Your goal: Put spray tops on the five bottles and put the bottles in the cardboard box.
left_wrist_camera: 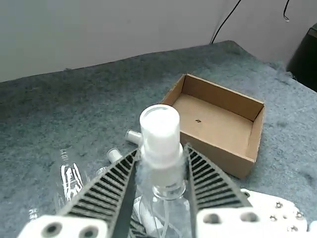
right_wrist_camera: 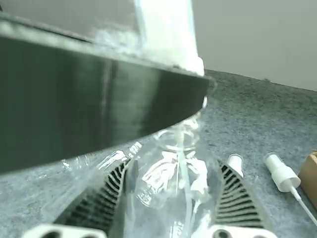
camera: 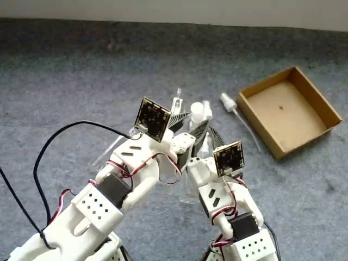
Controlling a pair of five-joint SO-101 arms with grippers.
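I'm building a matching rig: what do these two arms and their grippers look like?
The left arm and right arm have white plastic shells, black servos, red, white and black wires, square dark circuit boards and dark ribbed fingers. A black cable hangs from the left arm.

Gripper (right_wrist_camera: pixel 176 173) squeezing a clear bottle (right_wrist_camera: pixel 166 191)

Its two ribbed fingers (right_wrist_camera: pixel 101 201) press on both sides of the bottle. The other arm's dark finger (right_wrist_camera: pixel 99 119) crosses just above, and a white spray top (right_wrist_camera: pixel 166 34) sticks up past it. A loose spray top (right_wrist_camera: pixel 280 173) with a thin tube lies on the grey desk (right_wrist_camera: pixel 247 119), near a cardboard box (right_wrist_camera: pixel 312 173) corner.
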